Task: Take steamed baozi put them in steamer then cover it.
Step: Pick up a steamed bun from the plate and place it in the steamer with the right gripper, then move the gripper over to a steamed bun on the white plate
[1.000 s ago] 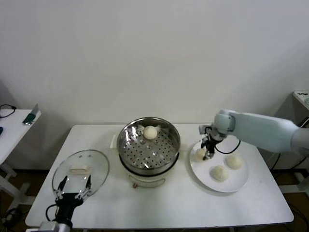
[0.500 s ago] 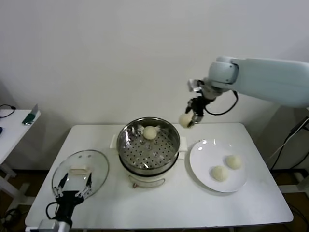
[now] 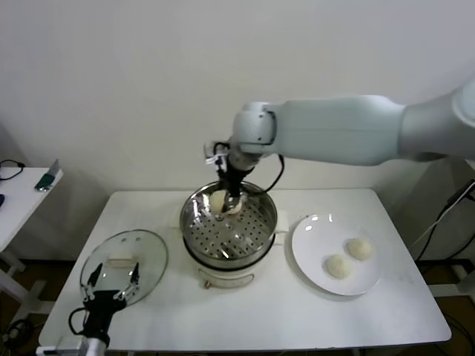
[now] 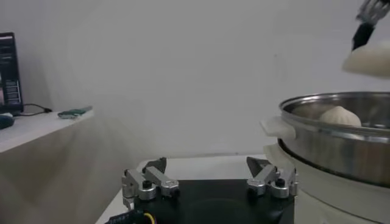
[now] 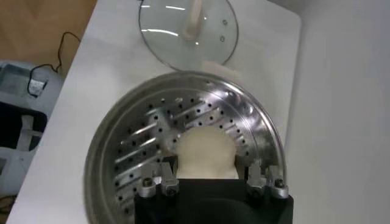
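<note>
My right gripper (image 3: 229,199) hangs over the back of the steamer (image 3: 229,226), in the middle of the head view, and its claw is closed around one baozi (image 5: 206,153). Another bun (image 4: 340,115) already sits inside the steamer, and two more buns (image 3: 349,257) lie on the white plate (image 3: 312,256) at the right. My left gripper (image 3: 111,290) waits at the lower left, its claw wide open by the glass lid (image 3: 124,262).

A white table (image 3: 415,311) is seen. Below the right pincer (image 3: 231,200) the steamer (image 3: 228,226) is placed; lid (image 3: 125,261) and plate (image 3: 312,256) are placed close beside it.
</note>
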